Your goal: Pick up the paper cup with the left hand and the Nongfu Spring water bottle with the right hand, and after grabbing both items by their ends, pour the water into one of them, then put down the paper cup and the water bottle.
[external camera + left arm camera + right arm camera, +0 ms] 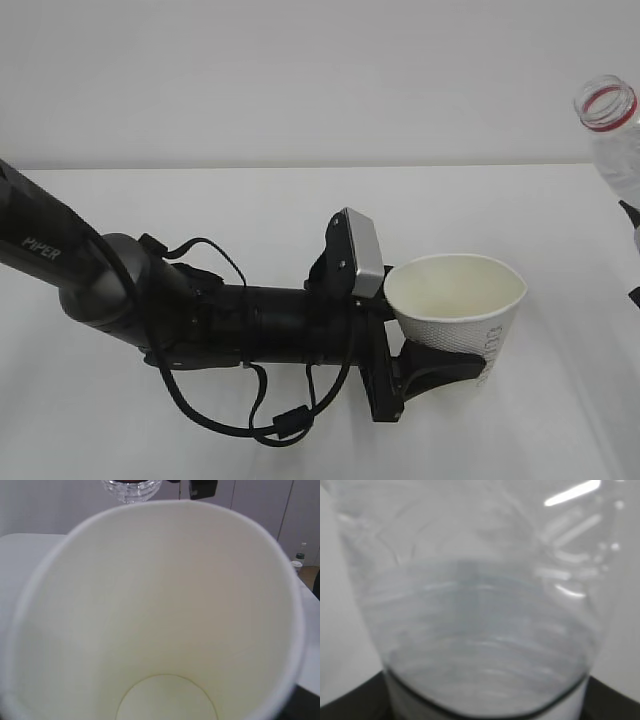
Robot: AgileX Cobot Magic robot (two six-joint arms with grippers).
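My left gripper point(452, 363), on the black arm marked PIPER, is shut on the base of the white paper cup point(455, 300) and holds it above the table with its mouth up. In the left wrist view the cup's cream inside point(160, 610) fills the frame; I cannot tell whether any liquid lies on its bottom. At the right edge stands the clear Nongfu Spring water bottle point(612, 130), uncapped, with its red neck ring on top. My right gripper point(634, 255) is shut on it, mostly out of frame. Water point(480, 630) shows inside the bottle point(470, 540).
A white table point(250, 210) runs under both arms, with a plain white wall behind it. Loose black cables point(270, 425) hang beneath the left arm. Part of the bottle point(131, 489) shows just past the cup's far rim.
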